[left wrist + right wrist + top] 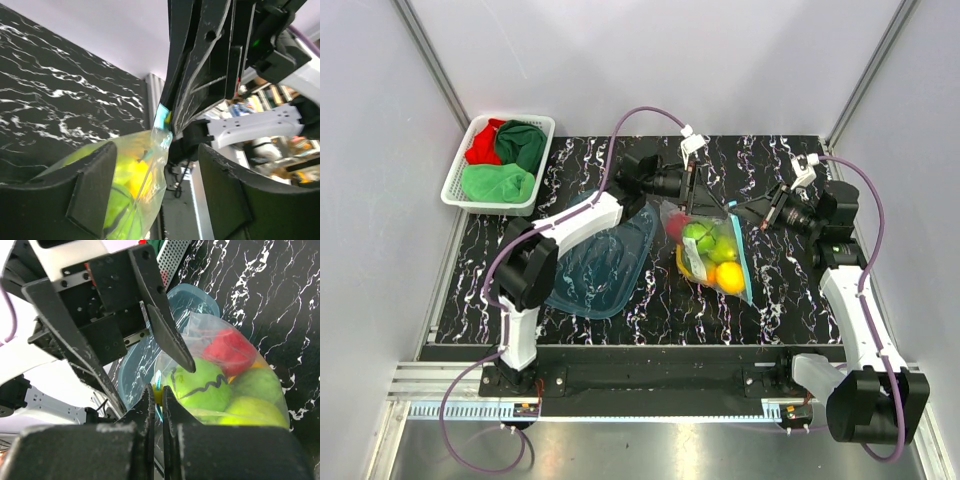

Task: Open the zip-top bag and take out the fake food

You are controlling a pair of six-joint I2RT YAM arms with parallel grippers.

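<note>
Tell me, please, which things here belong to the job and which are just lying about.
Job: clear floppy zip-top bag with teal strip; glossy plastic fake fruits inside it.
Lying about: translucent blue plastic tub; white mesh basket; red and green cloths in it.

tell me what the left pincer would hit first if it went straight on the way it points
Most likely the top edge of the bag, which sits between the fingers of the open left pincer. The right pincer, shut on that edge, lies just behind; depth is unclear.
</note>
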